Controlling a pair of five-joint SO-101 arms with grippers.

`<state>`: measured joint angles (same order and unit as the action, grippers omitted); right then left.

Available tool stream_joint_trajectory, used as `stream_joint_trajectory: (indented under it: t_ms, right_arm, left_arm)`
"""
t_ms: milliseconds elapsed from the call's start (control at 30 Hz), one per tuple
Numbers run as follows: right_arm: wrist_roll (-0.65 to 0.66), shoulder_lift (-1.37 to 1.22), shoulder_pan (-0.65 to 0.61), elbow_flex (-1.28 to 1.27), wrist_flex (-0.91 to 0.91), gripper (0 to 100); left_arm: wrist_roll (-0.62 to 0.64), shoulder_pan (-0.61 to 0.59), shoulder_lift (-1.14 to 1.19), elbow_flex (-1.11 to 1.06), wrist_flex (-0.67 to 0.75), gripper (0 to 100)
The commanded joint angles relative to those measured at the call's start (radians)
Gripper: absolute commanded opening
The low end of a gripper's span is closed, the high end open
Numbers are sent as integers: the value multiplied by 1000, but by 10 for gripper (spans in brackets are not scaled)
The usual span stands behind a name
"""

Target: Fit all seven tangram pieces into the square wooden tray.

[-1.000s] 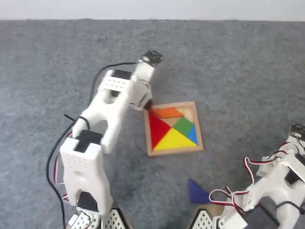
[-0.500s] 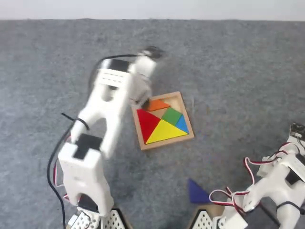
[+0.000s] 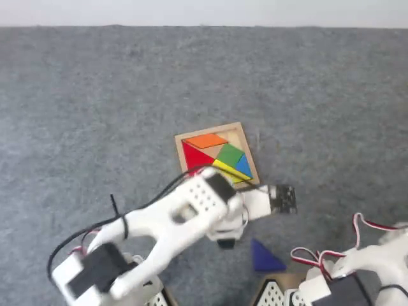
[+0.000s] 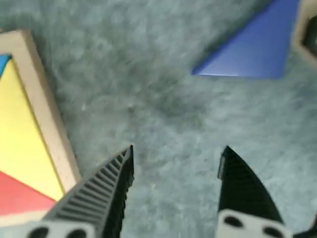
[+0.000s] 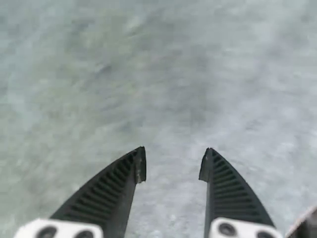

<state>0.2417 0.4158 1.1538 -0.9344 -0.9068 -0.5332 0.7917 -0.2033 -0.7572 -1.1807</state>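
text: none legible | labels: none | numbers: none | signs: none

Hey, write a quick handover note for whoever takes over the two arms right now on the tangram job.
Left gripper: open, empty, over the carpet between the tray and the blue triangle.
Right gripper: open, empty, over bare carpet.
Done: several coloured pieces lie in the tray.
To do: the blue triangle lies loose on the carpet; bare wood shows beside the orange piece. An arm hides the tray's near edge, so check the count.
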Motion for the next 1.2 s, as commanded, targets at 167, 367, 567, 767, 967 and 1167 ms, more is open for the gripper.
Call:
stream_joint_trajectory:
  t_ms: [167,367,567,767,967,1167]
  right_arm:
    - [-58,13,104,121,-4,192]
    - [-58,12,205,206,-31,192]
    - [-49,12,213,216,-31,192]
    - [-49,-5,209,184,28,191]
    - [-44,-22,211,175,31,191]
    - [6,-21,211,175,18,191]
  left_arm:
    - [18,160,-164,-73,133,307]
    - [66,235,-164,-68,189,312]
    - [66,235,-161,-79,227,312]
    - [106,229,-163,-107,255,312]
    - [198,169,-164,-38,250,312]
    - [245,173,-164,15,229,312]
